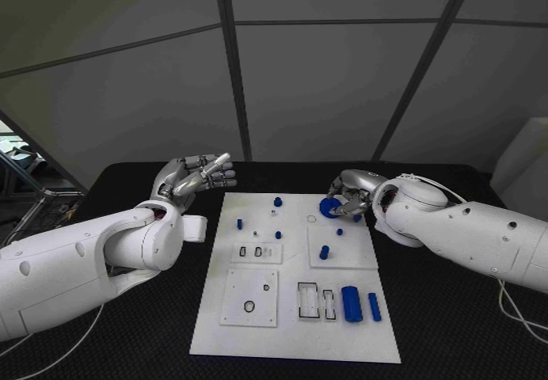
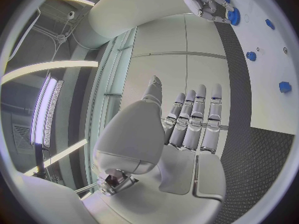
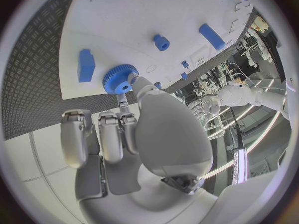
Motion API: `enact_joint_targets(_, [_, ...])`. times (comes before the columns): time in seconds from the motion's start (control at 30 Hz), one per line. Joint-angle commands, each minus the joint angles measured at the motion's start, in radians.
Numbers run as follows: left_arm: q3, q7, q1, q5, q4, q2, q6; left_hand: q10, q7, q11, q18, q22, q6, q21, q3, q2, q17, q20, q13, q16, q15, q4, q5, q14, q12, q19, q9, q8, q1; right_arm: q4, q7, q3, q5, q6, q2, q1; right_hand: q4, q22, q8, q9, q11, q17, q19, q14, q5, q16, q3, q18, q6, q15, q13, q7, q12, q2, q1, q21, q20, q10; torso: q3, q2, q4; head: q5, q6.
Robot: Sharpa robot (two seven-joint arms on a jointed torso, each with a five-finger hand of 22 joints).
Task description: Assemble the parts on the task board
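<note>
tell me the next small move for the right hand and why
Probably carry the gear left to the peg at the board's far edge: the right hand pinches it at the board's far right part, seemingly not yet seated. The left hand hangs open, off the board.

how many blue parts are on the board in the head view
9: a gear at the right hand, pegs at, and two long pieces at the near right. The hand may hide more.
</note>
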Motion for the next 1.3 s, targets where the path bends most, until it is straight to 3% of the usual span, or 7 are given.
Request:
enact_joint_targets(0.03, [0.001, 0.001, 0.001, -0.004, 0.002, -0.001, 0.006, -0.004, 0.015, 0.003, 0.056, -0.002, -0.009, 0.007, 0.001, 0.012, 0.001, 0.000, -0.001, -0.004, 0.003, -0.005, -0.005, 0.007, -0.004, -0.002, -0.001, -0.003, 0.000, 0.014, 0.017, 0.000, 0.000, -0.032, -0.003, 0.002, -0.002, 0.204, 0.011, 0.010, -0.006, 0.263, 0.059, 0.106, 0.015, 0.005, 0.011, -0.008, 0.084, -0.009, 0.239, -0.049, -0.001, -0.003, -0.016, 0.005, -0.010, 0.082, 0.0007, 0.000, 0.0001, 0.003, 0.001])
enact_joint_targets(0.2, [0.001, 0.001, 0.001, -0.004, 0.001, -0.003, 0.006, -0.004, 0.015, 0.003, 0.056, -0.002, -0.009, 0.007, 0.001, 0.012, 0.001, 0.001, -0.001, -0.004, 0.003, -0.005, -0.005, 0.007, -0.004, -0.002, -0.001, -0.003, 0.000, 0.045, 0.014, 0.001, -0.005, -0.048, -0.014, 0.002, -0.006, 0.204, -0.006, 0.005, -0.002, 0.263, 0.059, 0.106, 0.022, 0.005, 0.020, -0.008, 0.074, -0.007, 0.234, -0.044, -0.005, -0.011, -0.027, 0.005, -0.009, 0.078, 0.0006, -0.002, -0.0019, 0.005, 0.002])
enact_joint_targets(0.4, [0.001, 0.000, 0.001, -0.004, 0.000, -0.002, 0.008, -0.004, 0.015, 0.003, 0.056, -0.002, -0.009, 0.007, 0.001, 0.012, 0.001, 0.001, -0.001, -0.004, 0.003, -0.005, -0.005, 0.007, -0.004, -0.002, -0.001, -0.003, 0.000, 0.105, 0.007, 0.002, -0.018, -0.073, -0.026, 0.003, -0.007, 0.206, -0.015, 0.002, 0.000, 0.263, 0.060, 0.106, 0.021, 0.005, 0.026, -0.009, 0.071, -0.005, 0.231, -0.041, -0.007, -0.016, -0.036, 0.005, -0.008, 0.076, -0.0002, -0.002, 0.0007, 0.004, 0.006])
enact_joint_targets(0.63, [0.001, 0.000, 0.001, -0.004, -0.001, 0.002, 0.011, -0.006, 0.015, 0.004, 0.056, -0.002, -0.011, 0.007, -0.002, 0.009, 0.001, 0.001, -0.001, -0.007, 0.003, -0.007, -0.006, 0.006, -0.005, -0.003, -0.001, -0.003, -0.002, 0.140, -0.002, 0.003, -0.046, -0.099, 0.005, 0.008, -0.006, 0.207, -0.024, 0.000, 0.003, 0.263, 0.061, 0.106, 0.016, 0.005, 0.030, -0.009, 0.069, -0.003, 0.232, -0.039, -0.007, -0.019, -0.046, 0.006, -0.006, 0.077, -0.0007, -0.001, 0.0024, 0.007, 0.009])
enact_joint_targets(0.8, [0.001, 0.000, 0.001, -0.004, 0.000, 0.005, 0.012, -0.006, 0.015, 0.004, 0.056, -0.002, -0.011, 0.007, -0.002, 0.009, 0.001, 0.001, -0.001, -0.007, 0.003, -0.007, -0.006, 0.006, -0.005, -0.003, -0.001, -0.003, -0.002, 0.125, -0.007, 0.003, -0.102, -0.120, 0.059, 0.009, -0.007, 0.208, -0.027, -0.001, 0.003, 0.263, 0.062, 0.106, 0.016, 0.005, 0.035, -0.009, 0.069, -0.002, 0.232, -0.039, -0.007, -0.017, -0.047, 0.006, -0.006, 0.077, -0.0008, 0.000, 0.0021, 0.014, 0.017])
enact_joint_targets(1.07, [0.001, 0.000, 0.001, -0.004, 0.001, 0.007, 0.012, -0.006, 0.015, 0.004, 0.056, -0.002, -0.011, 0.007, -0.002, 0.009, 0.001, 0.001, -0.001, -0.007, 0.003, -0.007, -0.006, 0.006, -0.005, -0.003, -0.001, -0.003, -0.002, 0.077, -0.010, 0.002, -0.138, -0.119, 0.142, 0.009, -0.009, 0.207, -0.029, -0.001, 0.003, 0.263, 0.061, 0.106, 0.013, 0.005, 0.037, -0.009, 0.070, -0.002, 0.231, -0.038, -0.008, -0.018, -0.047, 0.006, -0.005, 0.076, -0.0017, 0.001, 0.0017, 0.024, 0.016])
enact_joint_targets(1.3, [0.001, 0.002, 0.002, -0.004, 0.003, 0.009, 0.009, -0.007, 0.016, 0.004, 0.056, -0.002, -0.012, 0.006, -0.004, 0.007, 0.002, 0.001, -0.001, -0.007, 0.004, -0.007, -0.006, 0.006, -0.006, -0.004, -0.001, -0.003, -0.003, 0.036, -0.006, 0.001, -0.145, -0.117, 0.195, 0.008, -0.010, 0.207, -0.031, -0.001, 0.003, 0.263, 0.061, 0.106, 0.013, 0.005, 0.039, -0.009, 0.070, -0.002, 0.230, -0.038, -0.009, -0.017, -0.048, 0.006, -0.005, 0.075, -0.0006, 0.001, 0.0008, 0.024, 0.011])
